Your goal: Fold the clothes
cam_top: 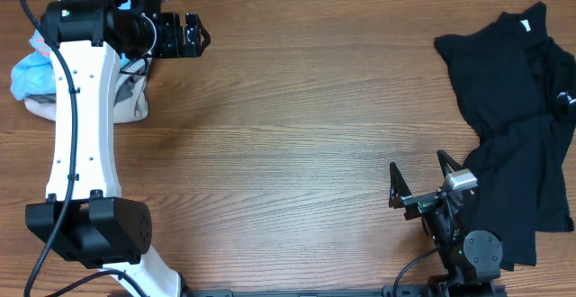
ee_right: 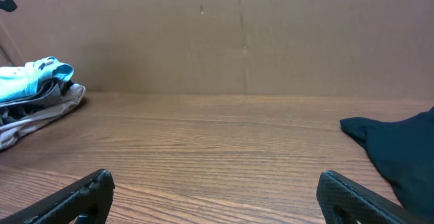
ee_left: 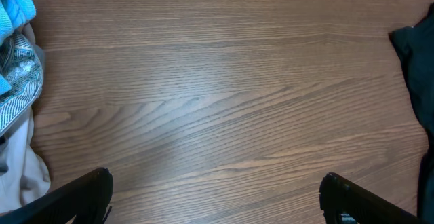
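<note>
A black shirt (cam_top: 517, 108) lies crumpled at the right side of the table; it also shows in the left wrist view (ee_left: 417, 68) and the right wrist view (ee_right: 400, 149). A pile of clothes sits at the far left, with a light blue T-shirt (cam_top: 34, 67) on top of grey and cream pieces (cam_top: 126, 103); the pile shows in the left wrist view (ee_left: 17, 68) and the right wrist view (ee_right: 37, 88). My left gripper (cam_top: 196, 36) is open and empty above the table's back left, right of the pile. My right gripper (cam_top: 418, 178) is open and empty at the front right, beside the black shirt.
The wooden table (cam_top: 297, 126) stretches between the pile and the black shirt. A brown cardboard wall (ee_right: 237, 34) stands behind the table. My left arm's white link (cam_top: 85, 126) reaches over the left side.
</note>
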Robot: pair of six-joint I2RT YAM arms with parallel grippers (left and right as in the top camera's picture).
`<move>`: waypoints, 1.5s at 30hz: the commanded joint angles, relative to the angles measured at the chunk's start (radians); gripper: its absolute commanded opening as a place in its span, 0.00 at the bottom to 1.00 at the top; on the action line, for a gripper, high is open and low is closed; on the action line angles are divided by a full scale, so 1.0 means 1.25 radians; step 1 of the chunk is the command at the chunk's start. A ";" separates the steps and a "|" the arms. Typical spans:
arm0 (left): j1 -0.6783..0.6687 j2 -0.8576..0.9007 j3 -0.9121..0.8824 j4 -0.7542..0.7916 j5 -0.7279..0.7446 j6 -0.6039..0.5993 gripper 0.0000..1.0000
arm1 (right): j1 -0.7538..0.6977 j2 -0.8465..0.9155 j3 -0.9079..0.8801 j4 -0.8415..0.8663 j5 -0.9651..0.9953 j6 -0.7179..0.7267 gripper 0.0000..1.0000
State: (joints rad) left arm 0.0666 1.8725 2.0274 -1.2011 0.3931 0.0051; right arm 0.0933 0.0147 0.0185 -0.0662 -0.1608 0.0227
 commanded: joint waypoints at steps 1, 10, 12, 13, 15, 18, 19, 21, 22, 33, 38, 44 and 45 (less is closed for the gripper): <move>-0.002 0.010 0.004 0.000 0.012 -0.007 1.00 | 0.001 -0.009 -0.009 0.003 -0.006 0.003 1.00; -0.001 -0.113 0.003 -0.011 -0.053 -0.004 1.00 | 0.001 -0.009 -0.009 0.003 -0.006 0.003 1.00; -0.001 -0.160 -0.005 0.002 -0.051 0.003 1.00 | 0.001 -0.009 -0.009 0.003 -0.006 0.003 1.00; -0.001 -0.193 -0.023 0.020 -0.045 0.014 1.00 | 0.001 -0.009 -0.009 0.003 -0.006 0.003 1.00; -0.001 -0.329 -0.164 0.126 -0.043 0.014 1.00 | 0.001 -0.009 -0.009 0.003 -0.006 0.003 1.00; -0.001 -0.509 -0.403 0.274 -0.045 0.014 1.00 | 0.001 -0.009 -0.009 0.003 -0.006 0.003 1.00; -0.001 -0.552 -0.462 0.301 -0.049 0.014 0.99 | 0.001 -0.009 -0.009 0.003 -0.006 0.003 1.00; -0.001 -0.683 -0.645 0.389 -0.051 0.014 1.00 | 0.001 -0.009 -0.009 0.003 -0.006 0.003 1.00; -0.001 -0.727 -0.708 0.422 -0.051 0.014 1.00 | 0.001 -0.009 -0.009 0.003 -0.006 0.003 1.00; 0.012 -1.252 -1.377 0.819 -0.036 -0.024 1.00 | 0.001 -0.009 -0.009 0.003 -0.006 0.003 1.00; 0.012 -1.369 -1.543 0.922 -0.043 -0.025 1.00 | 0.001 -0.009 -0.009 0.003 -0.006 0.003 1.00; 0.012 -1.433 -1.619 0.968 -0.048 -0.022 1.00 | 0.001 -0.009 -0.009 0.003 -0.006 0.003 1.00; 0.013 -1.453 -1.618 0.939 -0.056 -0.021 1.00 | 0.001 -0.009 -0.009 0.003 -0.006 0.003 1.00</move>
State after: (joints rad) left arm 0.0742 0.1108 0.0238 0.0006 0.3401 -0.0097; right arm 0.0933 0.0113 0.0185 -0.0677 -0.1684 0.0219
